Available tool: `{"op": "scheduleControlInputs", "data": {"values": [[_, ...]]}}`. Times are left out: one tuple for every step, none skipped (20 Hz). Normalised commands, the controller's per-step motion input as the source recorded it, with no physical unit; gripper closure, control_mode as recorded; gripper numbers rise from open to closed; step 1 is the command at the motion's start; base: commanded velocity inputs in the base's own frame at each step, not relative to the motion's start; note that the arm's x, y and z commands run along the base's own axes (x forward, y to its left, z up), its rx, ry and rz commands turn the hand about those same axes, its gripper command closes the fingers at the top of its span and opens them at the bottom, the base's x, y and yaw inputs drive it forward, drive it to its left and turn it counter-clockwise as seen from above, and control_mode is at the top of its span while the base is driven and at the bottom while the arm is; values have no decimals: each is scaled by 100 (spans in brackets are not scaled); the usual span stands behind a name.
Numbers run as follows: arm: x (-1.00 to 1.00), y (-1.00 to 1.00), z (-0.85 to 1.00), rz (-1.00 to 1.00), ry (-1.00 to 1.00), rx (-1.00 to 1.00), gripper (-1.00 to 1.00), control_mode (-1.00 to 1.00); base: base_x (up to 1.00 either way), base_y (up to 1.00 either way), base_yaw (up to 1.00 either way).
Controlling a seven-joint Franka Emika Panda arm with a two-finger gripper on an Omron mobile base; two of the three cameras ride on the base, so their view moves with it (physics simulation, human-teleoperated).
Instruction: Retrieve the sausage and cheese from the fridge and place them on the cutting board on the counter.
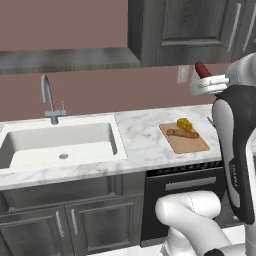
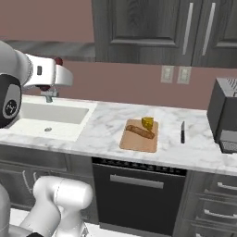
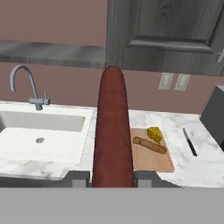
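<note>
Dark red sausage [image 3: 112, 131] sits clamped between the closed claw [image 3: 111, 178] fingers, carried high over the marble counter [image 2: 102, 129]. Cheese [image 2: 147, 123] already lies on the cutting board [image 2: 139, 142], beside a tan piece [image 2: 140, 132]. Next: reach right, lower, release onto bare wood.

white marble desk [image 2: 106, 127] with grey veins, over dark cabinets. set into it at the left, a white sink [image 2: 51, 119] with a grey faucet [image 1: 50, 102]. lying on it: a wooden cutting board [image 2: 139, 141], a dark knife [image 2: 182, 132] just right of that, a coffee machine far right.
</note>
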Motion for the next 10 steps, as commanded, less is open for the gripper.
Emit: {"op": "scheduleControlInputs", "data": {"values": [[0,0,0,0,0,0,100,100,59,37,0],[0,0,0,0,0,0,100,100,55,40,0],[0,0,0,0,0,0,100,100,52,34,0],[0,0,0,0,0,0,100,100,49,31,0],[0,0,0,0,0,0,100,100,47,30,0],[0,0,0,0,0,0,100,100,40,25,0],[0,0,0,0,0,0,100,100,36,24,0],[0,0,0,0,0,0,100,100,36,23,0],[0,0,0,0,0,0,100,100,36,19,0],[0,0,0,0,0,0,100,100,36,21,0]]}}
